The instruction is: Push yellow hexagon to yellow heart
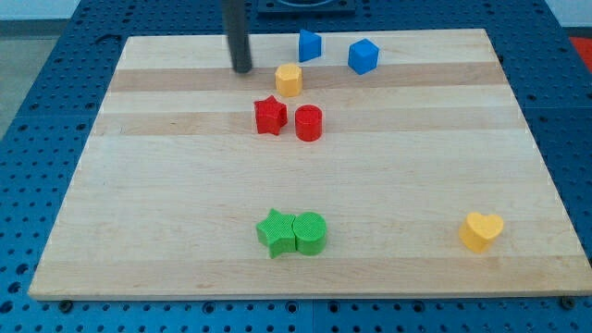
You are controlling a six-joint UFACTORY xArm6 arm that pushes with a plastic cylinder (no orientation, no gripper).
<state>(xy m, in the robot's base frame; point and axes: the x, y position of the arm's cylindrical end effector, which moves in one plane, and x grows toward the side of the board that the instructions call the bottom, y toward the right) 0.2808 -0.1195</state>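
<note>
We have no hand on this arm, only a straight dark rod, so nothing is grasped. My tip rests on the pale wooden bench near the view's top, to the view's left of the small yellow hexagon block and slightly above it, close but with a gap between them.

The yellow hexagon block sits in the upper middle of the bench. Just below it lie the red star block and the red cylinder block, side by side with a slight gap. Above and to the view's right of the hexagon are the blue triangular block and the blue cube block.

The yellow heart block lies well apart, near the bench's lower right corner. Near the view's bottom centre, the green star block touches the green cylinder block.
</note>
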